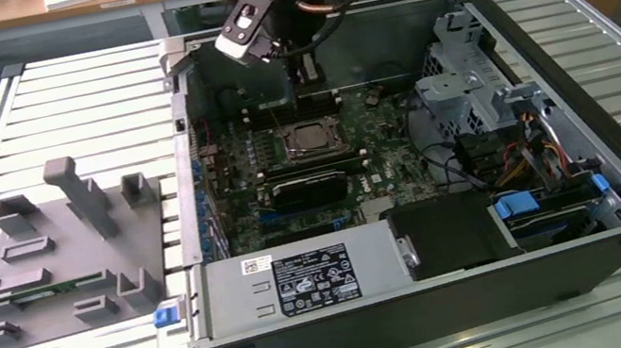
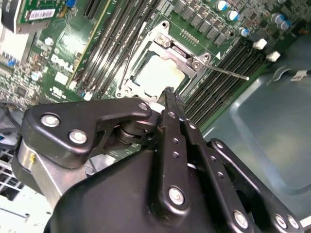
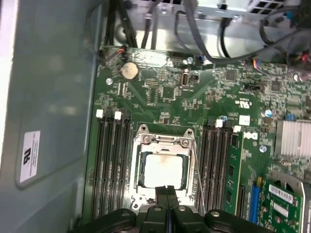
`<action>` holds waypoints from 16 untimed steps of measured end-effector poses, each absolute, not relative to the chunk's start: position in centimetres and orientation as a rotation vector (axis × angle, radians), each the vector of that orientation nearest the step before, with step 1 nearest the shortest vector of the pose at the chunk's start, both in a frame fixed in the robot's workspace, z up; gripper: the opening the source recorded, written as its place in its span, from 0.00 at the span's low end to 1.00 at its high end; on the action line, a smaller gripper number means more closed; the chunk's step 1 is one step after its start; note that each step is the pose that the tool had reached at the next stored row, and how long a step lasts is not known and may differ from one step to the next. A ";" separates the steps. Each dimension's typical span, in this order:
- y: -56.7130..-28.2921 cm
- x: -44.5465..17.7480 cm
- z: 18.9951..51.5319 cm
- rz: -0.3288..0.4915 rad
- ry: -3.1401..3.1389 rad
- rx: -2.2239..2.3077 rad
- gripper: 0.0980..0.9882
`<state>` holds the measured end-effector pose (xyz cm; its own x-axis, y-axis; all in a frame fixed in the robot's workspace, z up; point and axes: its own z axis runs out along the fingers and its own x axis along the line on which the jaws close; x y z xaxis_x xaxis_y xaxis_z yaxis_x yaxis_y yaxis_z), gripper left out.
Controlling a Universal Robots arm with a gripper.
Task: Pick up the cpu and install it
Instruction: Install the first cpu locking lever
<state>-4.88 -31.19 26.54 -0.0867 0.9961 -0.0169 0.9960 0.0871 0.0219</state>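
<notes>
Nearly over cpu [image 3: 163, 171] seated in socket [image 3: 164, 141], fingers [image 3: 161, 194] pressed together, empty.

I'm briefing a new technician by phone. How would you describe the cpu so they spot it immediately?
Look into the open computer case, at the green motherboard on its floor. Near its middle sits a metal socket frame between two banks of black memory slots; the cpu is the flat, pale silvery square inside that frame.
</notes>
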 end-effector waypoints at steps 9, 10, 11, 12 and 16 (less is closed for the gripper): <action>-31.2 -4.9 26.5 0.010 2.399 1.986 0.01; -31.2 -4.9 26.5 0.010 2.409 1.974 0.01; -31.2 -4.9 26.5 0.010 2.419 1.962 0.01; -31.2 -4.9 26.5 0.010 2.430 1.949 0.01; -31.2 -4.9 26.5 0.011 2.466 1.903 0.01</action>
<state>-4.88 -31.19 26.54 -0.2535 0.9672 -0.0168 0.9670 0.2538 0.0218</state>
